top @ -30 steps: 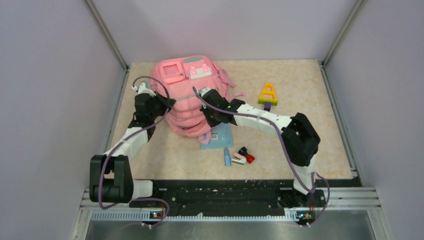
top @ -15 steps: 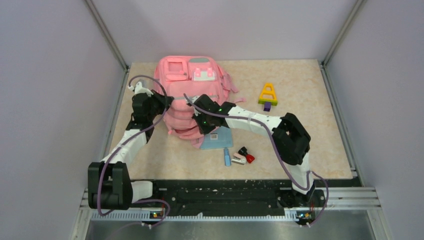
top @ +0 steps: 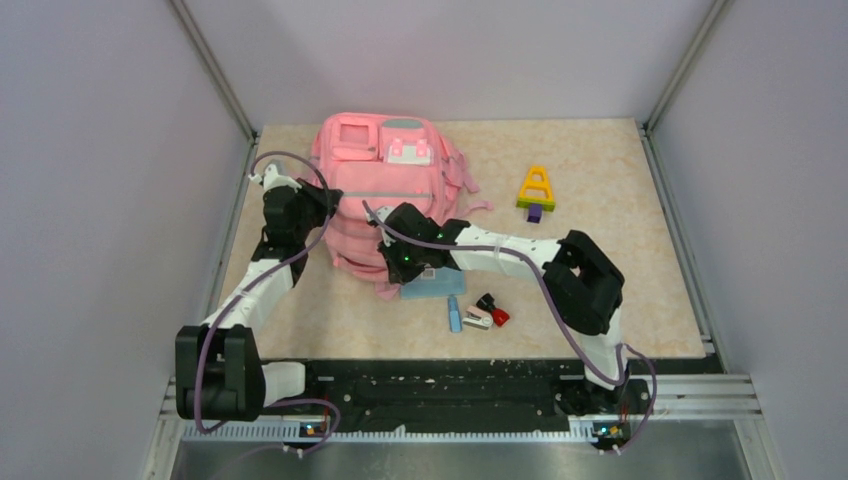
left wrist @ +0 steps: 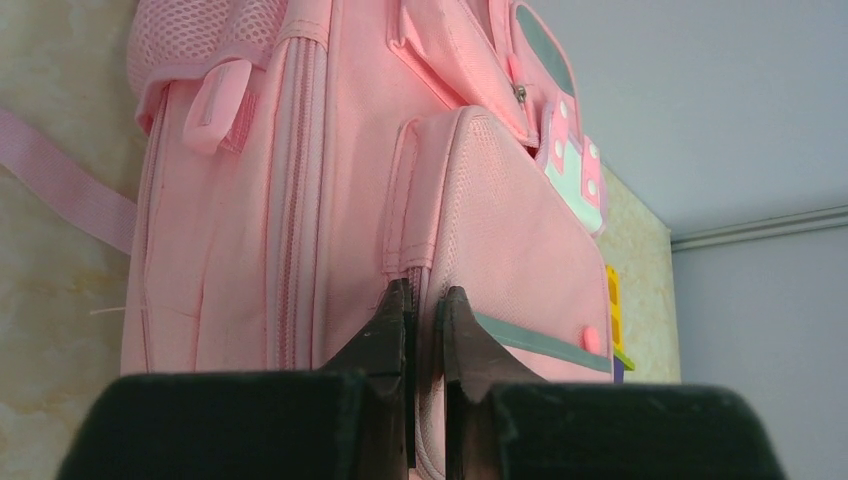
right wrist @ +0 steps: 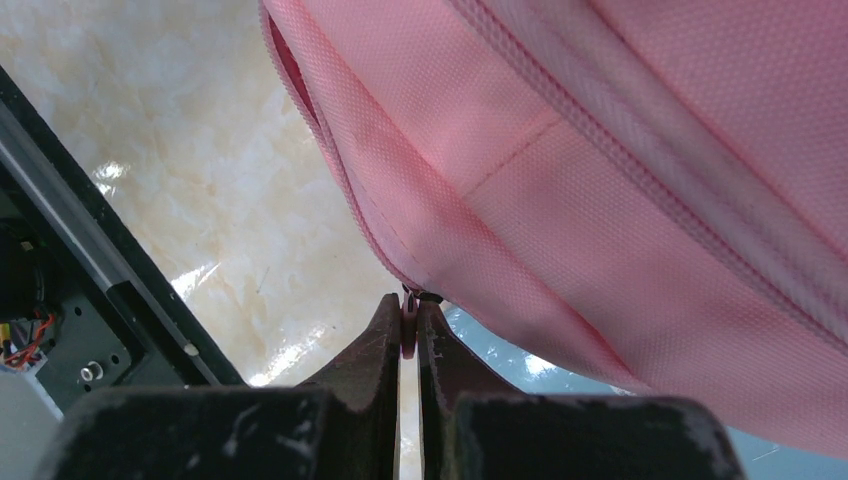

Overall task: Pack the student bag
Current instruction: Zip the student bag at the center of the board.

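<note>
The pink student bag (top: 385,185) lies on the table at the back left, front pockets facing up. My left gripper (top: 322,205) is at its left side; in the left wrist view (left wrist: 424,300) it is shut on a fold of the bag's fabric (left wrist: 350,150) by the front pocket seam. My right gripper (top: 392,262) is at the bag's near edge. In the right wrist view (right wrist: 409,308) it is shut on a small pink zipper pull (right wrist: 409,328) at the end of the bag's zipper (right wrist: 650,170).
A light blue notebook (top: 437,285) lies partly under the bag's near edge. A blue tube (top: 454,316), a pink-white stapler (top: 477,320) and a red-black item (top: 493,308) lie near it. A yellow triangular toy (top: 537,187) sits at the back right.
My right gripper has moved toward the near edge along the bag's side, holding the zipper pull. The bag has shifted slightly. My left gripper has moved slightly left.
</note>
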